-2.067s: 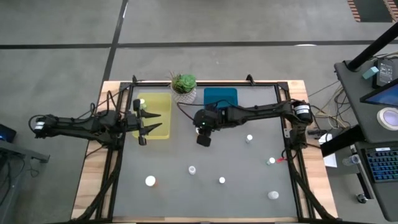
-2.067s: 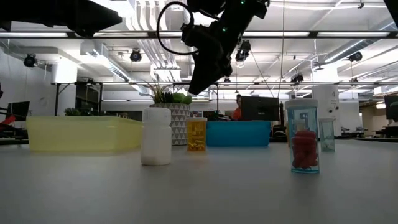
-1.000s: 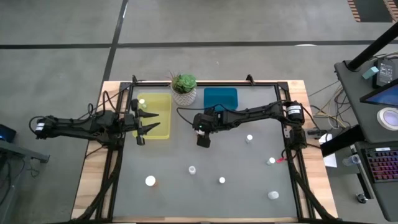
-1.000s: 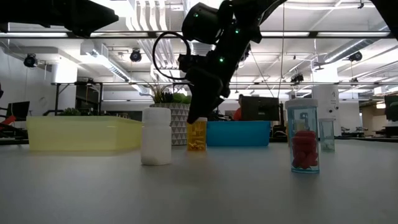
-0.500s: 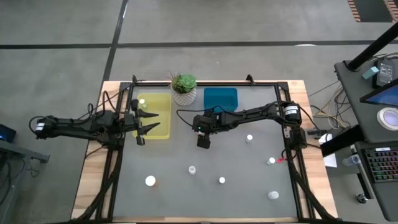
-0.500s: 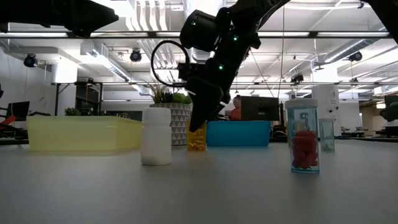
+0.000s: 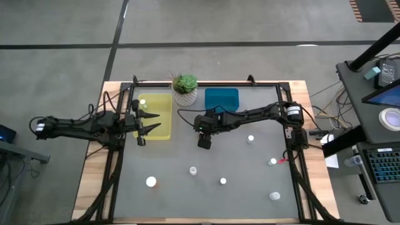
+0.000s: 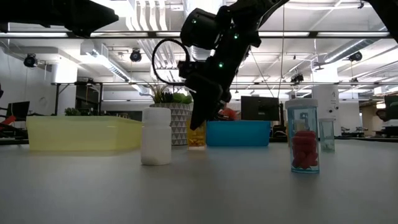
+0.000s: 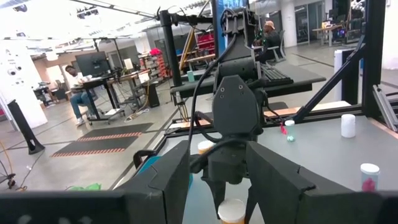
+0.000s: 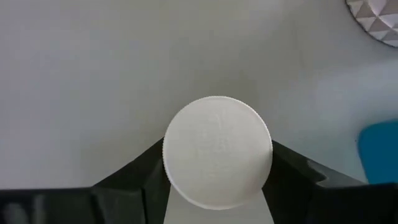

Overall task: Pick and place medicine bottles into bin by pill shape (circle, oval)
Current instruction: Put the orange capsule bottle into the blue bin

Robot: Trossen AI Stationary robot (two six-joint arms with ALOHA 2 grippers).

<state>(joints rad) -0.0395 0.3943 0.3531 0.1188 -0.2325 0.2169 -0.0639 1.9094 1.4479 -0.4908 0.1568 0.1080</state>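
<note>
The right gripper (image 7: 204, 141) is lowered over the middle of the table (image 7: 237, 200), just in front of the blue bin (image 7: 222, 97), with its fingers set on either side of an amber bottle (image 8: 197, 134). In the right wrist view the white cap (image 10: 217, 152) sits squarely between the two dark fingers (image 10: 134, 177), which are still open around it; the gripper is not yet grasping the amber bottle. In the low view the bottle's base appears level with the table surface, but whether it rests there cannot be told. The left gripper (image 7: 152, 122) hangs over the near edge of the yellow bin (image 7: 164, 103), fingers parted and holding nothing. One white cap (image 7: 142, 102) lies inside the yellow bin. The remaining bottles stand apart on the table: a white bottle (image 8: 156, 136) in the left foreground, a clear bottle (image 8: 303, 135) with red pills to the right, and a smaller clear bottle (image 8: 327, 135) just behind it. From above, six caps show across the front and right parts of the table. A plant (image 7: 185, 85) in a white pot stands at the back edge, between the two bins. A person (image 9: 78, 93) sits at a desk in the room beyond.
</note>
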